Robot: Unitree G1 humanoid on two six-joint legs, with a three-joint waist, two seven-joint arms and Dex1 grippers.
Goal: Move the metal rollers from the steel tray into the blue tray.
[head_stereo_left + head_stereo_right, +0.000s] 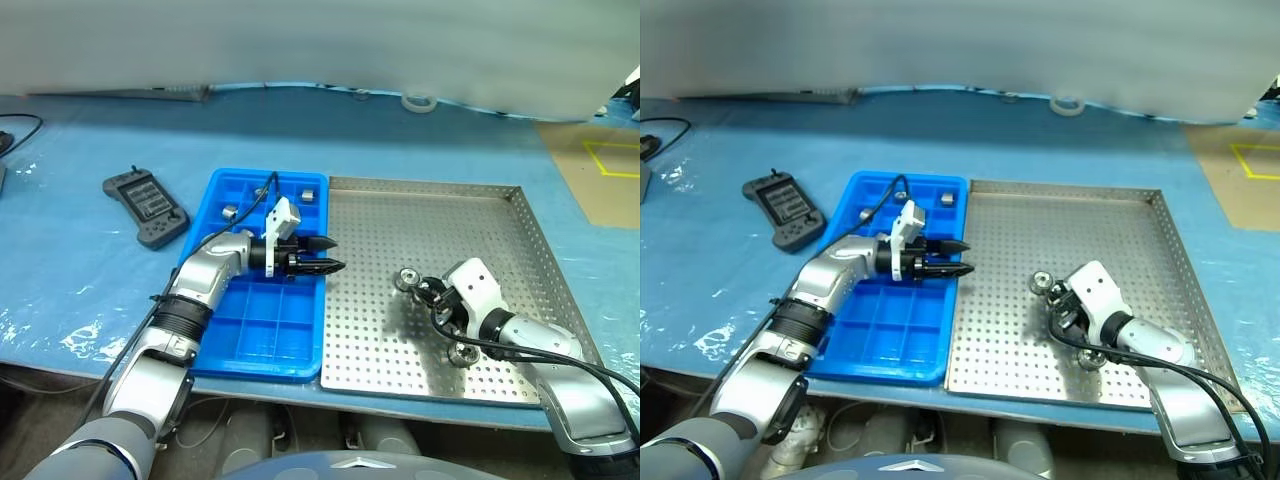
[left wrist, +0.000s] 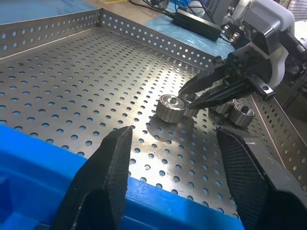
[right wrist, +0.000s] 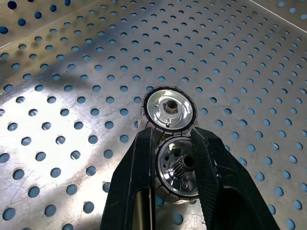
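The steel tray lies right of the blue tray. In the right wrist view my right gripper is shut on a metal roller resting on the perforated floor, and a second roller lies touching it just past the fingertips. From the head, that gripper sits low in the steel tray's middle, with another roller near the arm. My left gripper hovers open and empty over the blue tray's right edge, pointing towards the steel tray. Three rollers lie in the blue tray's far compartments.
A black handheld controller lies on the blue table cover left of the blue tray. A roll of tape sits at the table's far edge. The steel tray's raised rim borders the rollers. The table's front edge runs just below both trays.
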